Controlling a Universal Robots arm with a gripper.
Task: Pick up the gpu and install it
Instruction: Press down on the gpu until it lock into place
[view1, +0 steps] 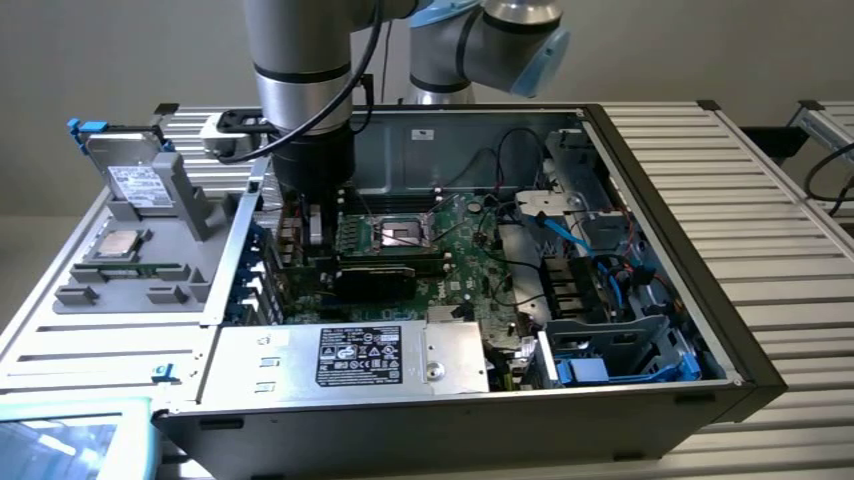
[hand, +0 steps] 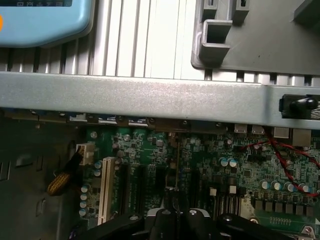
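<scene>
gpu (hand: 177, 172), thin black card seen edge-on, upright, standing over the motherboard's (hand: 240, 165) expansion slots

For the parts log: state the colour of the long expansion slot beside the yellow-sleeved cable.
White slot, wrist view.

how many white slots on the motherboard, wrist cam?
1: the white slot, beside the black slots, near the yellow-sleeved cable. The gripper may hide others.

Soft, even light; dim case interior, both views slightly blurred.
</scene>
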